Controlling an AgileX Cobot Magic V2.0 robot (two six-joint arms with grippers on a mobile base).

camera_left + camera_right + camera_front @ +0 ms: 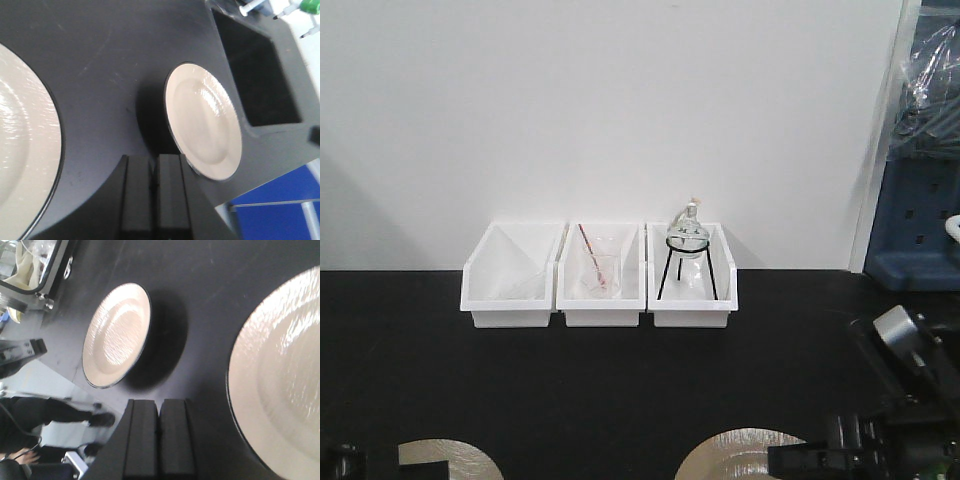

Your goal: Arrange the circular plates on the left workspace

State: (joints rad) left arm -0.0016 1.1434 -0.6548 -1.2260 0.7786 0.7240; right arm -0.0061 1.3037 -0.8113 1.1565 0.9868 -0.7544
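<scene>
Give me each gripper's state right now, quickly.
Left gripper: closed, fingers together, holding nothing.
Right gripper: closed, fingers together, holding nothing.

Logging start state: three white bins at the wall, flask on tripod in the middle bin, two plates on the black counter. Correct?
No. The flask on tripod stands in the right bin, not the middle bin, which holds a beaker with a red rod. The exterior front-facing view shows it. The rest holds: three bins at the wall, two plates on the black counter.

Bright overhead light; plates (202, 125) glare; soft focus.
</scene>
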